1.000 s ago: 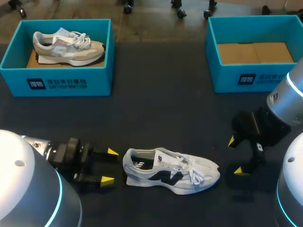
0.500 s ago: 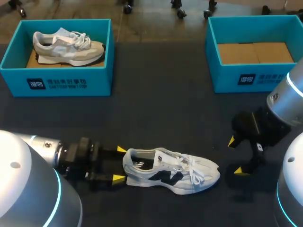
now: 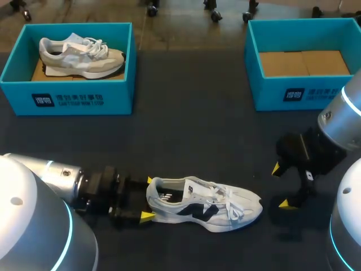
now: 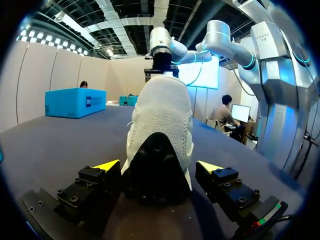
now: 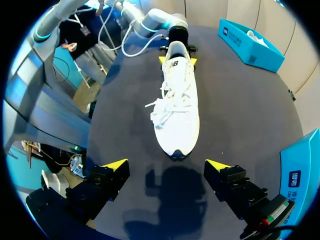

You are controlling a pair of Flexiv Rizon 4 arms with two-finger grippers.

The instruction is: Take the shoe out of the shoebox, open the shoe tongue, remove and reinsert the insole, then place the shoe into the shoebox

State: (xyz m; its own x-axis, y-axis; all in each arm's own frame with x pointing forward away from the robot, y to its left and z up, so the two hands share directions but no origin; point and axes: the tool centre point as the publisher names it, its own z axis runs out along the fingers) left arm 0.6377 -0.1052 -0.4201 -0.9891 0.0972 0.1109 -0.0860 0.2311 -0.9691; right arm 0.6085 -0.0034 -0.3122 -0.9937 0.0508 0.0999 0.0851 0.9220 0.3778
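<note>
Along the table's near edge, about midway, the white sneaker (image 3: 203,204) lies on its sole, outside both boxes, with its heel toward the left arm and its toe toward the right. A navy logo (image 3: 194,212) marks its side, a white printed mark shows on the insole, and the white laces (image 3: 231,206) lie loose over the tongue.

The left gripper (image 3: 148,198) is spread wide with the heel between its yellow-tipped fingers. In the left wrist view a sliver of gap shows beside one finger, so it grasps nothing. The right gripper (image 3: 280,186) hangs just off the toe, also spread and holding nothing, with its shadow on the dark table (image 3: 192,135).

At the far-left corner stands a teal shoebox (image 3: 121,84) with a beige-and-grey sneaker (image 3: 79,53) lying inside. At the far-right corner a second teal shoebox (image 3: 265,90) shows its brown cardboard floor (image 3: 304,62). Each box carries a dark label (image 3: 67,100) with small print on its near wall. Both boxes stand well apart from the white sneaker, and only the two grippers are close to it.
</note>
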